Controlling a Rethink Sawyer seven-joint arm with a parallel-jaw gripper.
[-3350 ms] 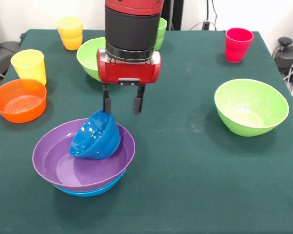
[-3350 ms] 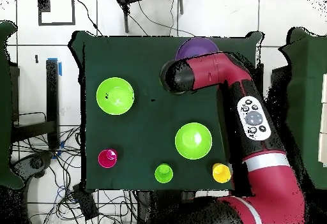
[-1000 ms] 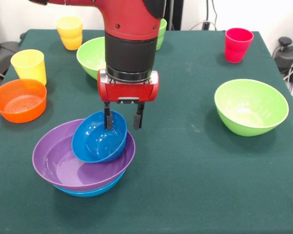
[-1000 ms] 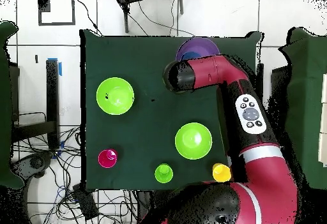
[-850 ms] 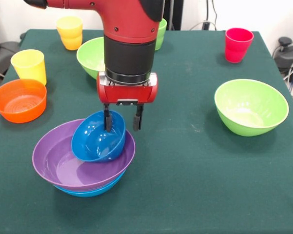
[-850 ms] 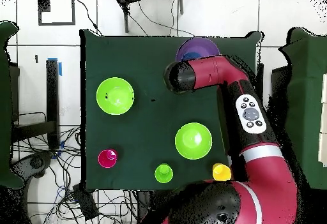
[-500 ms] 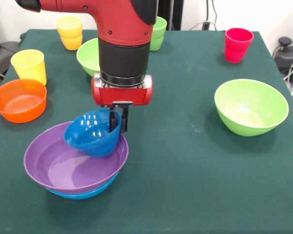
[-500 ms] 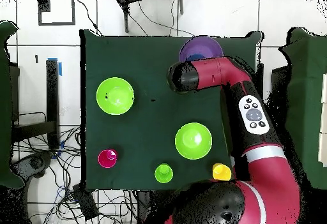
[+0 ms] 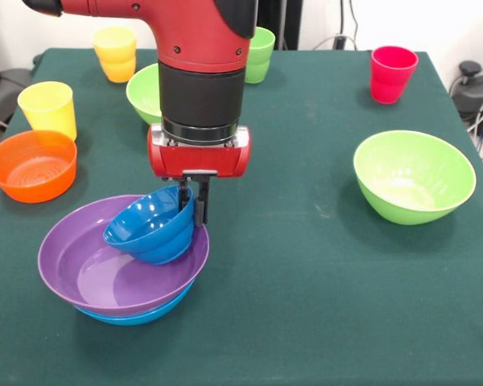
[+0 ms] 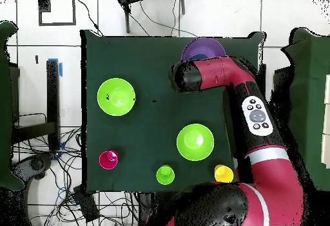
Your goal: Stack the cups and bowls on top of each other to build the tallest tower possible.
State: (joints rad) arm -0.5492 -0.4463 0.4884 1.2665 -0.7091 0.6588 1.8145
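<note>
Two nested bowls, the purple bowl (image 9: pixel 105 277) over the large blue bowl (image 9: pixel 137 315), sit lower left in the front view on the table (image 9: pixel 306 281). The hand (image 9: pixel 191 207) is clamped on the small blue bowl's (image 9: pixel 149 229) rim, holding it tilted inside the purple one. No readable writing shows.

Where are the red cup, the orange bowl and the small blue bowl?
red cup (image 9: pixel 393 76): front view, on its outer wall.
orange bowl (image 9: pixel 32 170): front view, on its inner bottom.
small blue bowl (image 9: pixel 149 229): front view, on its outer side.

Green-clothed table (image 9: pixel 322 265), white tiled floor (image 10: pixel 38 62)
</note>
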